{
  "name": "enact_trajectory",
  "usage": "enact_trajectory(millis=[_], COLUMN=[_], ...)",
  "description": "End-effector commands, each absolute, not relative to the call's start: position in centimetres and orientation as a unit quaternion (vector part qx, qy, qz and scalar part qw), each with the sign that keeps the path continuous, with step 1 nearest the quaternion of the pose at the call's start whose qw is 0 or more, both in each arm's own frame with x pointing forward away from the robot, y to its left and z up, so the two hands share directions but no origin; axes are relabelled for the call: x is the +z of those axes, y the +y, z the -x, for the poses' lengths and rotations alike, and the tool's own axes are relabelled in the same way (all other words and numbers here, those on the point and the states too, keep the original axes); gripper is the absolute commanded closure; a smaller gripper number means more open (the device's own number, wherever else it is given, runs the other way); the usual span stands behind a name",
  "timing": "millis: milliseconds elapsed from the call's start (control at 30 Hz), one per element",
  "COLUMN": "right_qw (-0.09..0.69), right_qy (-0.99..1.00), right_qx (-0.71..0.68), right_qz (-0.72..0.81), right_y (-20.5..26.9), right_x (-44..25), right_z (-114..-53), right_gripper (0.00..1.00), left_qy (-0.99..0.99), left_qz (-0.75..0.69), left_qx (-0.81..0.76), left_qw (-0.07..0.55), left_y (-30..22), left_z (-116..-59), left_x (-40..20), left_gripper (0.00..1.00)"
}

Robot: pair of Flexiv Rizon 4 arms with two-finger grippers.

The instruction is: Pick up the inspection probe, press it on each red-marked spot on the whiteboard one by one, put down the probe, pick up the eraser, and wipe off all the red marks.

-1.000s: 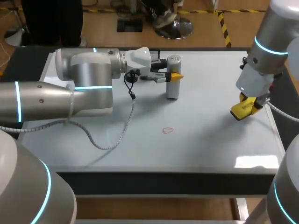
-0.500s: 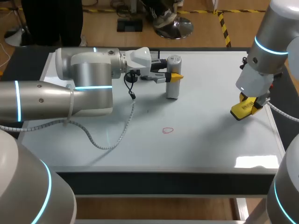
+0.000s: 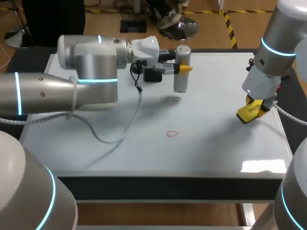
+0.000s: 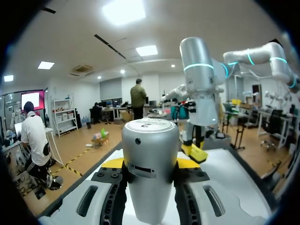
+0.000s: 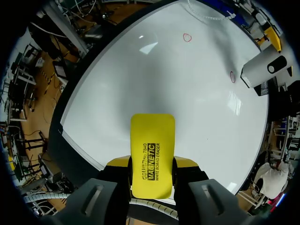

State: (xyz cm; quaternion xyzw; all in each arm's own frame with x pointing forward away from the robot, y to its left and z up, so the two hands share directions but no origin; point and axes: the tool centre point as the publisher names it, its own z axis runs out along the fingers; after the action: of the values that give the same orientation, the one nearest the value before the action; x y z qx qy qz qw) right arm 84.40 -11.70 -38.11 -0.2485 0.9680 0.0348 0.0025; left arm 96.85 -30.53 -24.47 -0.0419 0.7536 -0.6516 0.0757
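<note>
At the far middle of the whiteboard, the left gripper was clamped on the probe, one yellow tip on each side of the grey cylinder. Probe was upright, held about halfway up its body. Its lower end sat just beside the far red mark, a small red loop. Could not tell from the head view if the probe end touched the board. The left arm came in from the left side and reached across the far part of the board. A grey cable hung off its wrist and lay in a curve on the board.

The near red mark, another small loop, was closer to the front edge and apart from the probe, nothing touching it.

In the left wrist view the probe filled the space between the two fingers, with both yellow tips pressed against it.

At the right edge of the board, the right gripper was closed on the yellow eraser, fingers on its two long sides. The right wrist view showed the eraser flat between the fingers, pointing out over the board. It was held near the board's right edge, well apart from both marks and from the probe. The right arm came in from the right.
</note>
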Motion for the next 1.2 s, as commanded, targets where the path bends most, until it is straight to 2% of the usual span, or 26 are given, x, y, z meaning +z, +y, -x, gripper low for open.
enact_trajectory(millis=[33,667,1200], right_qw=[0.002,0.002,0.002], right_qy=[0.968,0.968,0.968], right_qx=[0.033,0.033,0.033], right_qz=[0.249,0.249,0.249], right_y=[-11.7,-11.7,-11.7], right_x=[-38.1,-38.1,-38.1], right_z=[-84.4,-84.4,-84.4], right_gripper=[1.0,1.0,1.0], left_qy=[0.759,0.755,0.76], left_qz=[0.04,0.023,0.026], left_qx=[-0.646,-0.652,-0.646], left_qw=[0.069,0.061,0.066], left_y=[-30.5,-32.7,-33.8], left_z=[-98.0,-104.6,-109.6], left_x=[-22.5,-17.2,-17.9], left_gripper=[1.0,1.0,1.0])
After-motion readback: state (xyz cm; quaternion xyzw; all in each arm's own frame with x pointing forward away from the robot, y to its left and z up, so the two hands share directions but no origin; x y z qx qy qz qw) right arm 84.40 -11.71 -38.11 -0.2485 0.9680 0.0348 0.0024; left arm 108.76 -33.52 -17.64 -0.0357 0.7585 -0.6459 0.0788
